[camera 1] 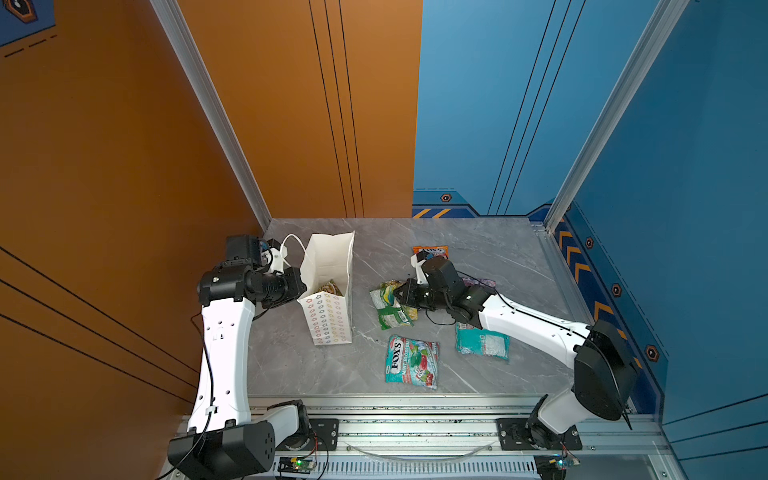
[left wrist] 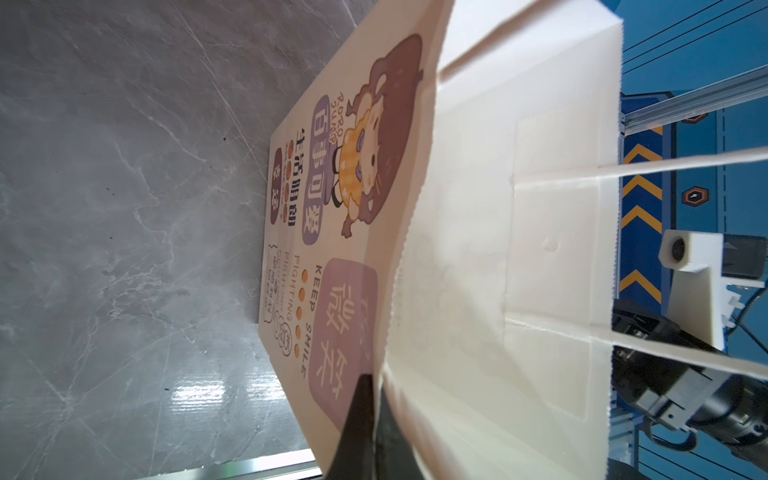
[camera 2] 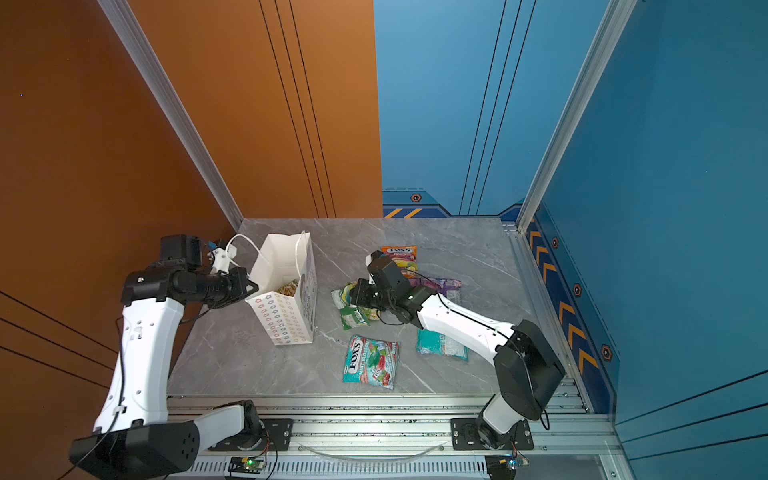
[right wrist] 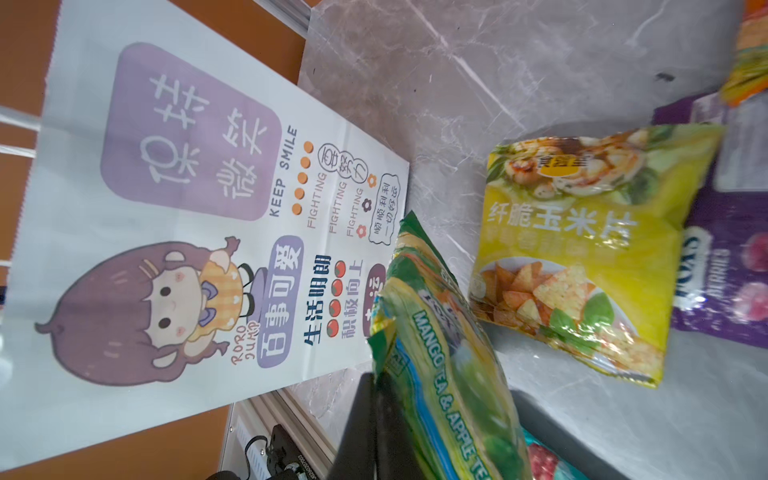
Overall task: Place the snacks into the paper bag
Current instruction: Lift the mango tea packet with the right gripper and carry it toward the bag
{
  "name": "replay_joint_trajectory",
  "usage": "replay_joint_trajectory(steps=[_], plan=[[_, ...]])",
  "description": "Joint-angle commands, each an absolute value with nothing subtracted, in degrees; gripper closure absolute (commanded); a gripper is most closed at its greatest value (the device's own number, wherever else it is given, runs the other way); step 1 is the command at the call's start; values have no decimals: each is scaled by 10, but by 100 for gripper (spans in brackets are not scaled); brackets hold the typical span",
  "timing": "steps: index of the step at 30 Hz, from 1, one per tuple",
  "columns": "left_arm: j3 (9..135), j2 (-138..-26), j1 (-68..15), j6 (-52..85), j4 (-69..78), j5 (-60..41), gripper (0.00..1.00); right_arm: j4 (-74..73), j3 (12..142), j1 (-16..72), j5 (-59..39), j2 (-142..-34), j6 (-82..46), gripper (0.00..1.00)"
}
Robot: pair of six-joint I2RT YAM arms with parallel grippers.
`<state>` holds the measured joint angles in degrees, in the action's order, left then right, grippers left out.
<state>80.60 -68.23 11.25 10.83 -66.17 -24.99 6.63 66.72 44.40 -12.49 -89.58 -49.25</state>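
So you have at least one packet inside the paper bag (camera 1: 330, 286), whose rim your left gripper (left wrist: 376, 399) pinches; your right gripper (right wrist: 380, 399) clamps the mango-and-apple-tea packet (right wrist: 440, 345), and several snacks (camera 1: 412, 362) remain on the table.

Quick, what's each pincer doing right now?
Left pincer: shut on the bag rim.
Right pincer: shut on the green packet.

A grey marble-patterned counter (camera 1: 498, 257) fills the floor of the booth, bounded by an orange wall panel (camera 1: 104, 145) and a blue wall panel (camera 1: 478, 104) with black pinstripes and orange chevrons. Along its near edge runs an aluminium rail (camera 1: 415, 424), where a small circuit board (camera 1: 296, 462) shows a green light.
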Motion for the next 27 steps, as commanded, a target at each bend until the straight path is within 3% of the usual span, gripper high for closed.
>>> replay_joint_trajectory(steps=[1,13,27], plan=[[800,-665,113,124,-639,-296,96,100,693,427,-91,-857,-454,100],[776,-658,97,151,-611,-323,96,140,762,382,-52,-812,-402,100],[756,-645,48,173,-597,-300,96,153,982,360,-27,-899,-343,100]])
